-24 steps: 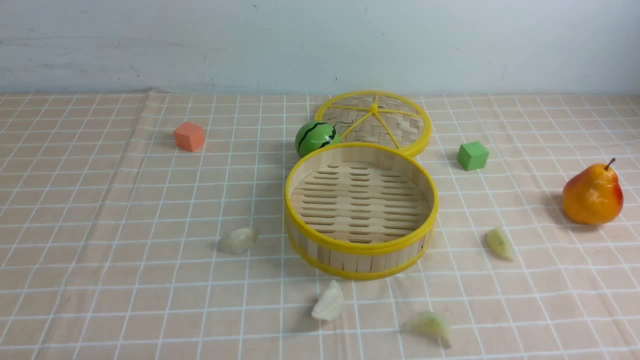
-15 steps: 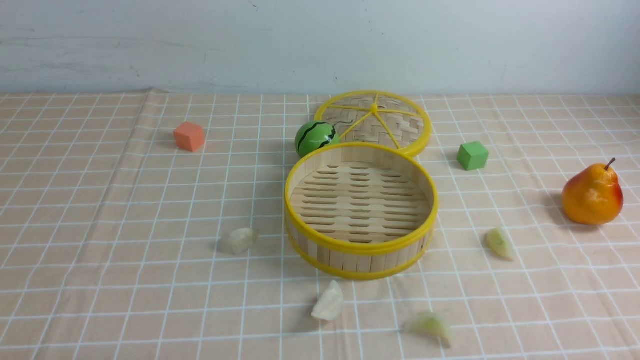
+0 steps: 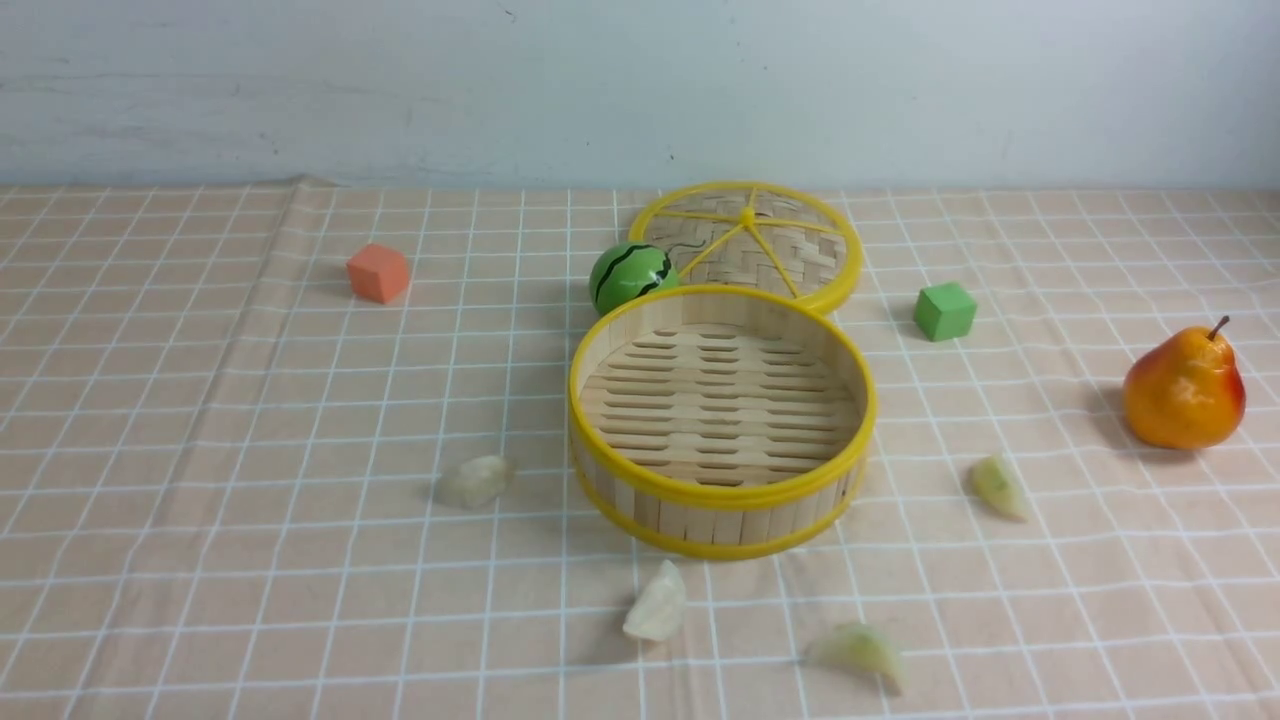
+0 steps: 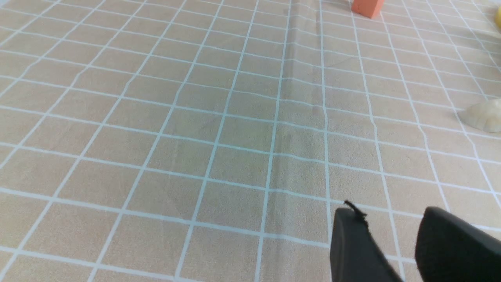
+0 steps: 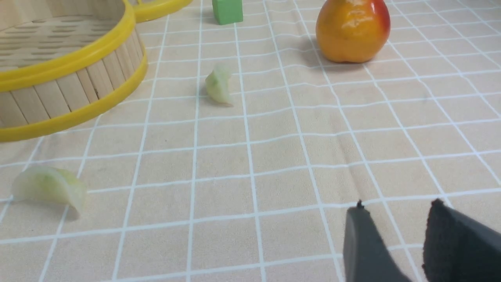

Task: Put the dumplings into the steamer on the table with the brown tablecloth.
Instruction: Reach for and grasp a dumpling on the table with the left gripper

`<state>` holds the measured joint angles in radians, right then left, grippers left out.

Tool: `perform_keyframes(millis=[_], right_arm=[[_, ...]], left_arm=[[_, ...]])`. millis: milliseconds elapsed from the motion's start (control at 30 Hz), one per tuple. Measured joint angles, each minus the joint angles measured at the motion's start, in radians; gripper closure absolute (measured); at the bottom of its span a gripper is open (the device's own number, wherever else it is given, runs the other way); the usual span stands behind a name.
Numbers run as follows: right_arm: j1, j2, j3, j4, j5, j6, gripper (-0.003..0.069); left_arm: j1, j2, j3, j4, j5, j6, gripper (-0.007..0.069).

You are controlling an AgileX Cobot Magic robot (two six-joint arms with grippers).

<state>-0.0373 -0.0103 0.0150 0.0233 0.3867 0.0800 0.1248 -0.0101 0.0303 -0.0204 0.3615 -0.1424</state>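
Observation:
The steamer [image 3: 720, 490] stands empty at the middle of the brown tablecloth [image 3: 200, 400] that covers the table. Around it lie several dumplings: a whitish one [image 3: 474, 482] to its left, a whitish one [image 3: 656, 604] in front, a pale green one [image 3: 858, 652] front right, and a pale green one [image 3: 998, 487] to its right. Neither arm shows in the front view. In the left wrist view the left gripper [image 4: 391, 219] is open over bare cloth, with a whitish dumpling [image 4: 482, 116] far off. The right gripper [image 5: 397, 209] is open, apart from two green dumplings [image 5: 49, 187] [image 5: 219, 84] and the steamer [image 5: 58, 62].
The woven steamer lid [image 3: 745, 240] lies behind the steamer, with a small watermelon ball [image 3: 630, 275] beside it. An orange cube [image 3: 378, 272] sits back left, a green cube [image 3: 944, 310] back right, and a pear [image 3: 1184, 390] at the far right. A crease [image 3: 290, 250] runs down the cloth on the left.

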Motion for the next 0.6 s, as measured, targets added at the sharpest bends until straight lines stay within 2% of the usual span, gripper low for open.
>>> perform_keyframes(millis=[600], right_arm=[[0.000, 0.000, 0.000, 0.031, 0.000, 0.000, 0.0419]], left_arm=[[0.000, 0.000, 0.000, 0.000, 0.000, 0.000, 0.0387]])
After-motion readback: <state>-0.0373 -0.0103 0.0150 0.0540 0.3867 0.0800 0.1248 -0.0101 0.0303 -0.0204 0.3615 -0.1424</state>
